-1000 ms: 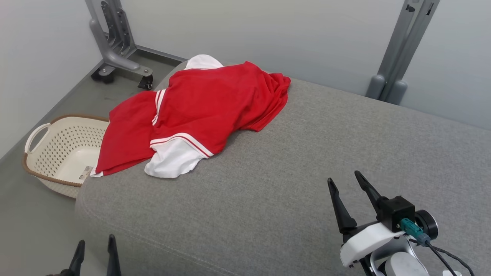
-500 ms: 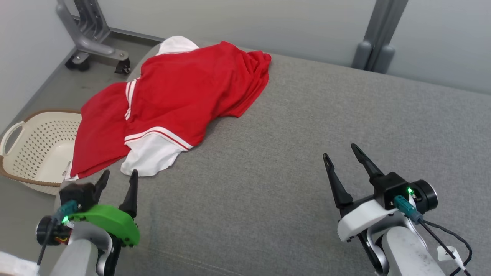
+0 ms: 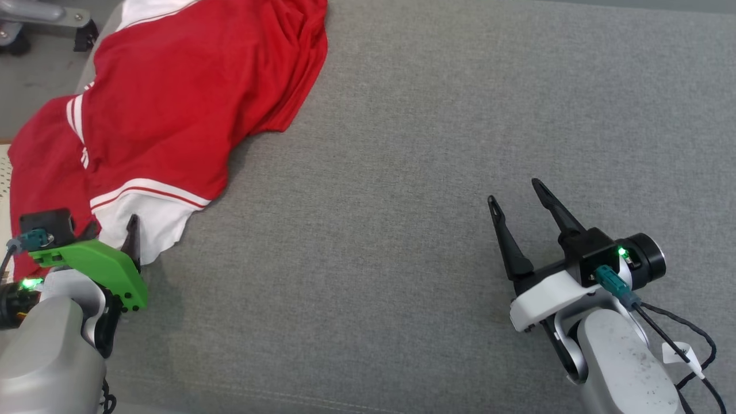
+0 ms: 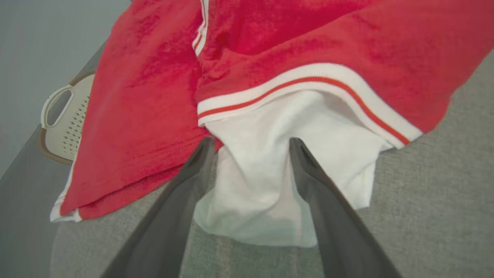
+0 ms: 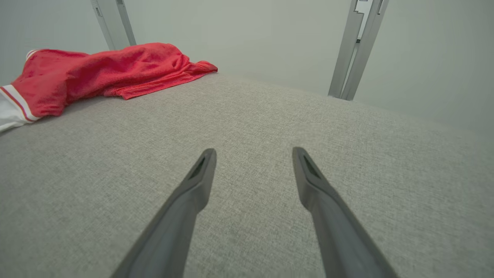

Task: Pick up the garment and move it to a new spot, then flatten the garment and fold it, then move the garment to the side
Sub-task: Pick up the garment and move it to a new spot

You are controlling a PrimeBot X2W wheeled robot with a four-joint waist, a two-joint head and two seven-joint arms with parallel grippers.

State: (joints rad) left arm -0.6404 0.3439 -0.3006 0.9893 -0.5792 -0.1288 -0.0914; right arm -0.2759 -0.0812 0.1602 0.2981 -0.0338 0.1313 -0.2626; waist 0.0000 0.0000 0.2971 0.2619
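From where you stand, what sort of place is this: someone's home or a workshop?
Probably a test room, not a home: a red and white garment lies on a grey padded surface like a mattress, a pale laundry basket sits beside it, and a metal stand rises against a bare wall.

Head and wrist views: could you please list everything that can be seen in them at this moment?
garment: one, red with white panels and stripes, crumpled on the cushion's left part
cushion: one, grey fabric, beneath the garment and both grippers
basket: one, cream with a brown rim, on the floor past the cushion's left edge
frame posts: two, grey metal, against the pale wall behind the cushion
left gripper: one, dark with a green housing, open, astride the garment's white panel
right gripper: one, dark with a white housing, open, over bare cushion on the right
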